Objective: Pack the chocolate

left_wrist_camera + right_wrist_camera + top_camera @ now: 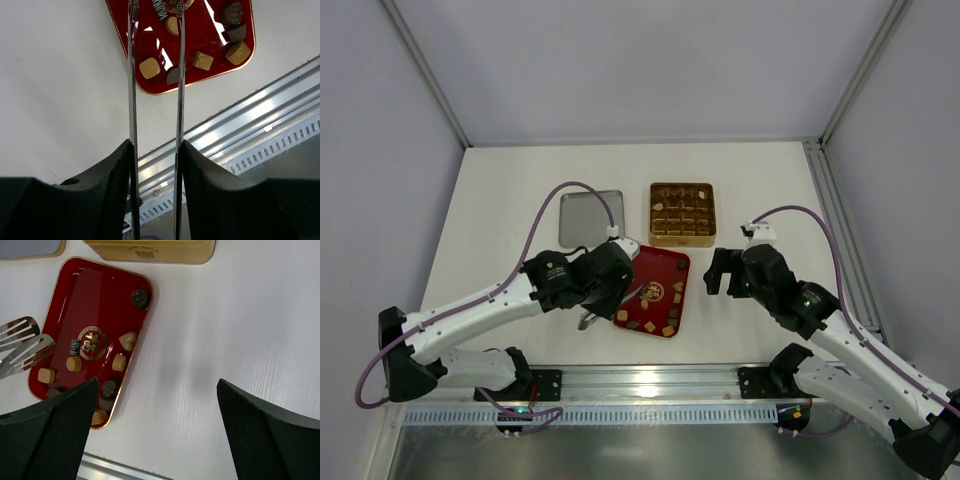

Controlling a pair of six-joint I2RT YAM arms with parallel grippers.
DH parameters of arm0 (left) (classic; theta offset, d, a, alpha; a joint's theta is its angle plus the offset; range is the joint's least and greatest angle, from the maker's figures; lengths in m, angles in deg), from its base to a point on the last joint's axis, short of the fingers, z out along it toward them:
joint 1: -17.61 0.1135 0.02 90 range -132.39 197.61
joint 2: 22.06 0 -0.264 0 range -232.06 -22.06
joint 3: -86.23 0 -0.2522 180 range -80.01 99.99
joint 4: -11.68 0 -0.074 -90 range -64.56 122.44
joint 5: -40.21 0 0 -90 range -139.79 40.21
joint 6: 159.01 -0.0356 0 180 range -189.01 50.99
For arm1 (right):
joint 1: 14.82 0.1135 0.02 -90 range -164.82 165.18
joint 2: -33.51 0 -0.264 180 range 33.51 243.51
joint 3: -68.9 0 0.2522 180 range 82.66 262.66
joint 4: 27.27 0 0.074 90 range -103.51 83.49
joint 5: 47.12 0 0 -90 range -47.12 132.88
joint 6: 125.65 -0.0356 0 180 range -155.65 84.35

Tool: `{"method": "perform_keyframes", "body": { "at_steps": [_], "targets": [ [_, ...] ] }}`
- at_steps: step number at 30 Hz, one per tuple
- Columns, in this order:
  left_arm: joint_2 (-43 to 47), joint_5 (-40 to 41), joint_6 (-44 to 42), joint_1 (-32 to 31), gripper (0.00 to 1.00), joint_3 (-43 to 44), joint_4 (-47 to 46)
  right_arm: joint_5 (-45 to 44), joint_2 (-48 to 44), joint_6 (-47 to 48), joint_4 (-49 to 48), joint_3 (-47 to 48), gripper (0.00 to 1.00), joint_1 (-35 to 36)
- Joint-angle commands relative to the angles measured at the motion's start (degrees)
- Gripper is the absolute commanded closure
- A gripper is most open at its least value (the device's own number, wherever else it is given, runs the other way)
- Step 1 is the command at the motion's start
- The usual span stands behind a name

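Several small chocolate pieces (pixel 119 362) in tan, cream and dark brown lie loose on the red tray (pixel 666 268); a few more sit in the gold tin (pixel 682 213). My left gripper (pixel 155 147) is shut on a pair of metal tongs (pixel 132 75). The tongs' blades stand apart and reach over the tray's left part. Their slotted tips (pixel 22 347) hover near a tan square piece (pixel 149 68), with nothing seen between them. My right gripper (pixel 157 390) hangs open over bare table just right of the tray, holding nothing.
A flat grey tin lid (pixel 591 218) lies left of the gold tin, behind the tray. An aluminium rail (pixel 650 380) runs along the near table edge. White walls close in the table on three sides.
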Motion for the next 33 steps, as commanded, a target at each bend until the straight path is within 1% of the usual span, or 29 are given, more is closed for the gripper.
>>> {"method": "perform_keyframes", "body": {
  "at_steps": [1, 10, 16, 28, 33],
  "targets": [
    [0.75, -1.11, 1.28, -1.04, 0.58, -1.02, 0.91, 0.26, 0.00, -0.43, -2.71, -0.32, 0.00, -0.01],
    [-1.19, -0.77, 2.33, -2.97, 0.58, -1.55, -0.23, 0.09, -0.44, -0.43, -2.27, -0.75, 0.00, -0.01],
    [-3.30, 1.87, 2.24, -2.97, 0.58, -0.93, -1.10, -0.09, -0.88, -0.43, -2.01, -0.84, 0.00, -0.09],
    [-7.87, 3.10, 0.75, -2.97, 0.58, 0.83, -4.62, -1.14, -2.11, -0.43, -0.87, -1.19, 0.00, -0.01],
    [-8.49, 3.36, 0.49, -2.97, 0.59, 0.92, -4.01, -1.41, -2.29, -0.26, -0.78, -1.37, 0.00, -0.01]
  ]
}}
